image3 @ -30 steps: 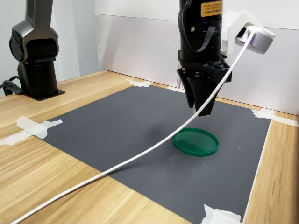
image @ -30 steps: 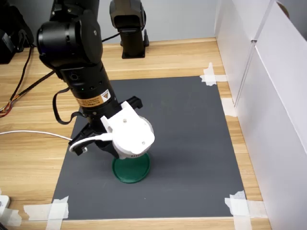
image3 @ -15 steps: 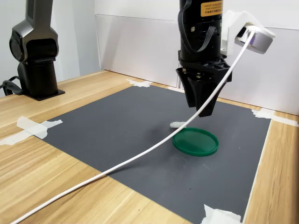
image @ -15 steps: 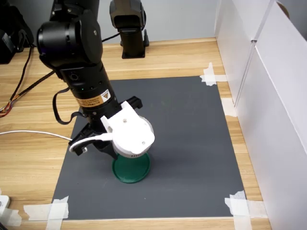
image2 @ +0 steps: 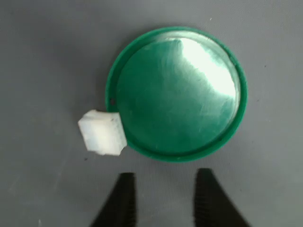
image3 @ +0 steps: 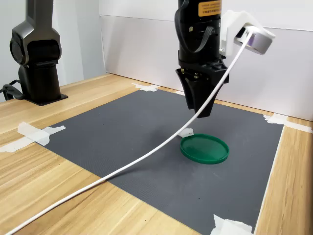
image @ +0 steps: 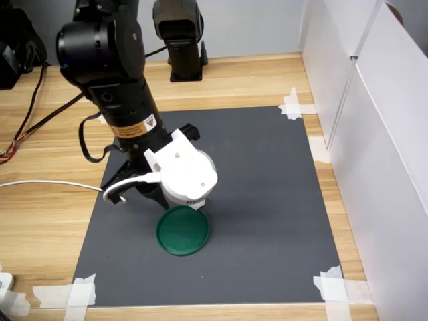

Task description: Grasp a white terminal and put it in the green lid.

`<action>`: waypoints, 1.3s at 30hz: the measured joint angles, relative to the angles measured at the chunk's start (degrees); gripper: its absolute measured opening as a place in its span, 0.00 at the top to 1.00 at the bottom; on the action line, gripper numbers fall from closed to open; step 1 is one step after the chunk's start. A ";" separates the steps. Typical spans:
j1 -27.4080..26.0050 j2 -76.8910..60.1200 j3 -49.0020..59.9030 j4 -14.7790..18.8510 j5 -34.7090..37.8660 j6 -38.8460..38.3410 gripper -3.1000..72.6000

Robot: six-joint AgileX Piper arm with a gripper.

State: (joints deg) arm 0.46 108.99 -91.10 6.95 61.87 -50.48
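gripper apart from white terminal, seemingly

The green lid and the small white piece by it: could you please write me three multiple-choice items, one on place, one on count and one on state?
1. Where does the white terminal lie?
A. In the middle of the green lid
B. On the grey mat, against the lid's outer rim
C. Between the hand's fingers

2. How many white terminals show in the wrist view?
A. One
B. Two
C. Three

3. What is the state of the hand?
A. Shut on the terminal
B. Shut on the lid's rim
C. Open and empty

Answers:
1 B, the wrist view shows it on the mat touching the rim from outside.
2 A, only one white block is there.
3 C, the wrist view shows a clear gap between the two fingers, with only mat behind.
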 joint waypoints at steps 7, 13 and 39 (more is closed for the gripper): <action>0.00 -4.99 2.71 0.90 -0.65 -0.17 0.97; 0.10 -8.93 7.53 1.06 -1.07 -0.66 0.98; 7.92 -11.69 19.18 0.75 -12.94 -4.94 0.03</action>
State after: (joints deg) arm 8.38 97.29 -71.92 7.70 48.93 -55.43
